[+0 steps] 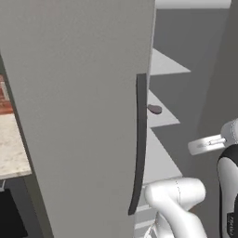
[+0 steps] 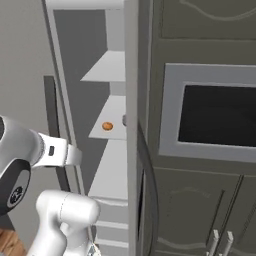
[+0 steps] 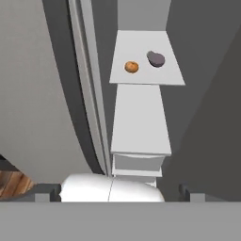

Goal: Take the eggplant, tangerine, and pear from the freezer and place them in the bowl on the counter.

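From our left base view, the freezer (image 1: 83, 116) door stands ajar, the eggplant (image 1: 155, 109) on a middle shelf. From the right, the tangerine (image 2: 107, 126) sits there. Our hand (image 3: 120, 192), spread wide and empty, faces both.

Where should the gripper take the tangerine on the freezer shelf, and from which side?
Across its round middle. The tangerine sits alone on the shelf, apart from the eggplant, nearer the open front. Probably come straight in through the door gap, the open gripper spanning its sides.
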